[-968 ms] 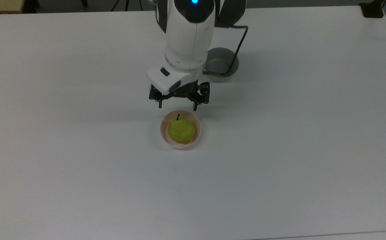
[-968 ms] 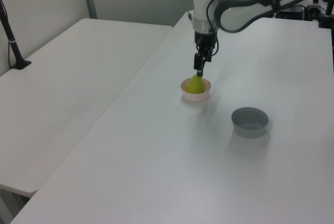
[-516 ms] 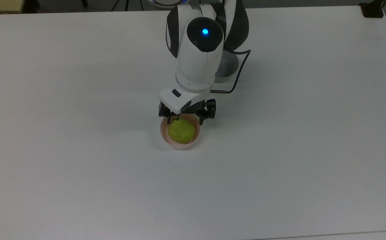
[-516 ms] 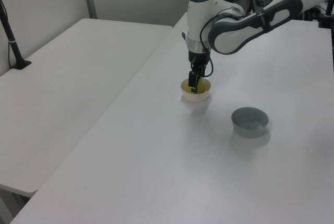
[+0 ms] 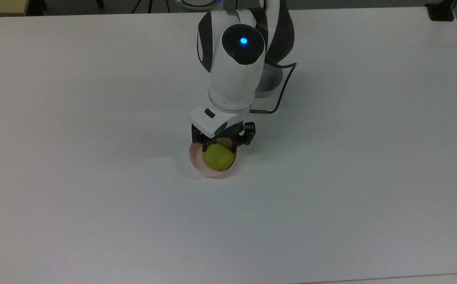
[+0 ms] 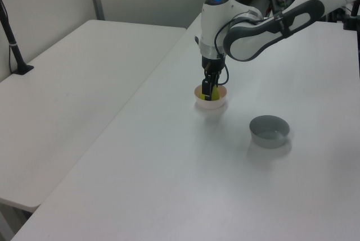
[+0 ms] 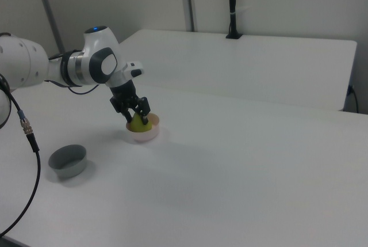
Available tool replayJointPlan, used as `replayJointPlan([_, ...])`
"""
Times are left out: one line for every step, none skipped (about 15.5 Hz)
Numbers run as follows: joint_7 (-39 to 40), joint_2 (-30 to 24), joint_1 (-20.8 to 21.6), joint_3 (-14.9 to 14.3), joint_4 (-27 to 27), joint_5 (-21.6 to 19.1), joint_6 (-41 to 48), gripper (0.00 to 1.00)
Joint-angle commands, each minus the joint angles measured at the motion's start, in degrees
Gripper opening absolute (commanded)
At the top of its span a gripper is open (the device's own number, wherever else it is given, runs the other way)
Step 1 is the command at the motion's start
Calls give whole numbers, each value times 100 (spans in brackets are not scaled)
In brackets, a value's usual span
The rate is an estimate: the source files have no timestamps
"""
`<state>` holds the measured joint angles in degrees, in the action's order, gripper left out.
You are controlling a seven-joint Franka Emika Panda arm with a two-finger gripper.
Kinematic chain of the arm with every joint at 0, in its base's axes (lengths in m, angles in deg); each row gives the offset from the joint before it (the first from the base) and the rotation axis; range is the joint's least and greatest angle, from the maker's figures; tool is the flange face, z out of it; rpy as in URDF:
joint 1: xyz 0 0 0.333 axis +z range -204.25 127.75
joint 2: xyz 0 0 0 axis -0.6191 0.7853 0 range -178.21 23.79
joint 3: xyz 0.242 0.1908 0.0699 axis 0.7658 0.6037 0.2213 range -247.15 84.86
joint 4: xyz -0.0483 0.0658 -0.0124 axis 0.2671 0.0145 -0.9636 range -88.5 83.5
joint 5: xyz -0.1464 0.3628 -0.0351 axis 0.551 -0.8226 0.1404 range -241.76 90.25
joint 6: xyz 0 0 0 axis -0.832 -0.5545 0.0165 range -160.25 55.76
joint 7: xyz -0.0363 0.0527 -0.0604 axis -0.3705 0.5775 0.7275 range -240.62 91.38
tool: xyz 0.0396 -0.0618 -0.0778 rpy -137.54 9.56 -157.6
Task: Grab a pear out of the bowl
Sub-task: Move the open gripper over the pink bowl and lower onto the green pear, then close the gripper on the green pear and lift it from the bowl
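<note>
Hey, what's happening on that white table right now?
A robot arm has its tool down at the pink bowl, fingers on either side of the yellow-green pear that sits in it. The pear is not yet lifted. A grey bowl stands apart on the table.

Gripper (image 5: 219,148) down over pear (image 5: 219,157) in pink bowl (image 5: 196,163); fingers astride pear top.

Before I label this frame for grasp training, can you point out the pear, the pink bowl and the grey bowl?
pear (image 5: 218,157): top view, its yellow-green body.
pink bowl (image 5: 196,165): top view, bare rim.
grey bowl (image 6: 269,130): left view, inner wall.
</note>
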<state>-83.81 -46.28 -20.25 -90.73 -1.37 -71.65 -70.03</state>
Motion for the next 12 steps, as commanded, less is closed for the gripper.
replayJointPlan([93,80,-7,-43,10,56,-116,68])
replayJointPlan([67,80,-16,-43,10,47,-116,68])
replayJointPlan([58,80,-16,-43,2,47,-116,65])
replayJointPlan([49,80,-8,-43,2,38,-116,62])
replayJointPlan([49,71,-7,-43,10,29,-116,59])
replayJointPlan([49,62,-7,-43,10,20,-116,55])
replayJointPlan([49,45,-16,-43,10,3,-116,54])
replayJointPlan([49,1,-16,-60,10,3,-107,53])
replayJointPlan([49,-95,-16,-60,10,3,-107,52])
replayJointPlan([58,-200,-16,-60,10,-6,-107,52])
replayJointPlan([58,-288,-16,-60,10,-15,-98,52])
replayJointPlan([58,-385,-25,-60,10,-23,-90,52])
